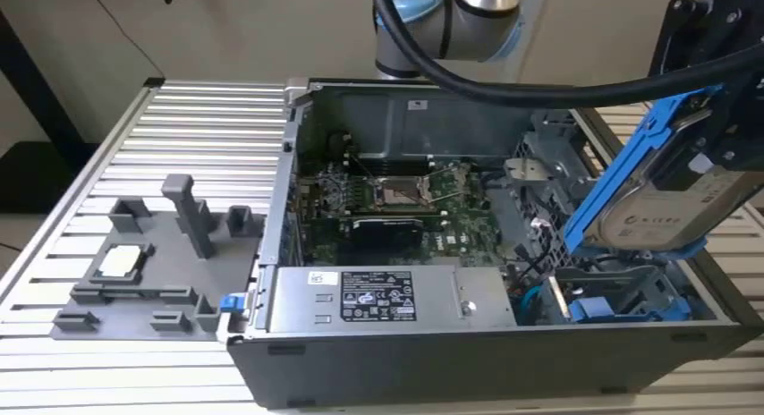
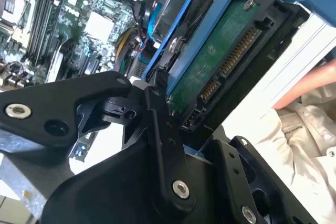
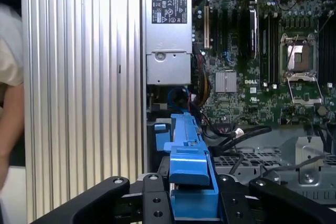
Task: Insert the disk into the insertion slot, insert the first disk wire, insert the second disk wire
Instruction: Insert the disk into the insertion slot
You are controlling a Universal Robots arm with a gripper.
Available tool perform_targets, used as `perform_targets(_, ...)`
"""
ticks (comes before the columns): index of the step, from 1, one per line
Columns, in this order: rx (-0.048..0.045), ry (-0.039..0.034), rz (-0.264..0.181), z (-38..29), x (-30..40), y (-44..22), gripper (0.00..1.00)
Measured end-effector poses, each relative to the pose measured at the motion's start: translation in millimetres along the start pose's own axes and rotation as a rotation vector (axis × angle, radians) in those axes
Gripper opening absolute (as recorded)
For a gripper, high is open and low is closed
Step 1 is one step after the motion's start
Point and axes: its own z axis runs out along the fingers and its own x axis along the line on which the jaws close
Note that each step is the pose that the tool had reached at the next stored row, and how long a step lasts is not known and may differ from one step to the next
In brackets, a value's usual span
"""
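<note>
My gripper [image 1: 720, 151] is shut on the disk [image 1: 664, 211], a silver-grey drive with a white label in a bright blue carrier. The disk hangs tilted, well above the case floor at the exterior view's right. Below it sits the insertion slot [image 1: 621, 294], a grey metal bay with blue fittings, with nothing in it. In the second wrist view the disk [image 2: 220, 61] shows its green board and connector between the black fingers [image 2: 157, 114]. In the first wrist view the carrier edge [image 3: 188, 150] sticks out from the gripper [image 3: 191, 195]. A blue cable [image 1: 530, 300] lies beside the bay; which disk wire it is I cannot tell.
The open computer case holds a green motherboard [image 1: 394, 200] and a long grey power supply [image 1: 382, 299] along its front. A grey fixture plate [image 1: 143, 272] lies on the ribbed aluminium table [image 1: 191, 138]. A person's arm [image 2: 310, 82] is close beside the case.
</note>
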Motion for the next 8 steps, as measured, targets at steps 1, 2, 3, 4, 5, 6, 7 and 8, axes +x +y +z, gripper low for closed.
perform_targets(1,0.0006,-0.0003,0.000,1.2,0.2,-0.1,0.33)
perform_targets(2,0.0014,-0.0003,0.000,2.4,0.4,-0.1,0.33)
perform_targets(3,0.0023,-0.0006,0.000,3.5,0.6,-0.1,0.33)
perform_targets(4,0.0034,-0.0010,0.000,4.7,0.8,-0.2,0.33)
perform_targets(5,0.0048,-0.0014,0.000,5.8,1.0,-0.2,0.33)
perform_targets(6,0.0064,-0.0022,0.000,6.9,1.3,-0.3,0.33)
perform_targets(7,0.0082,-0.0034,0.000,8.0,1.6,-0.3,0.33)
perform_targets(8,0.0103,-0.0048,0.000,9.2,1.9,-0.3,0.33)
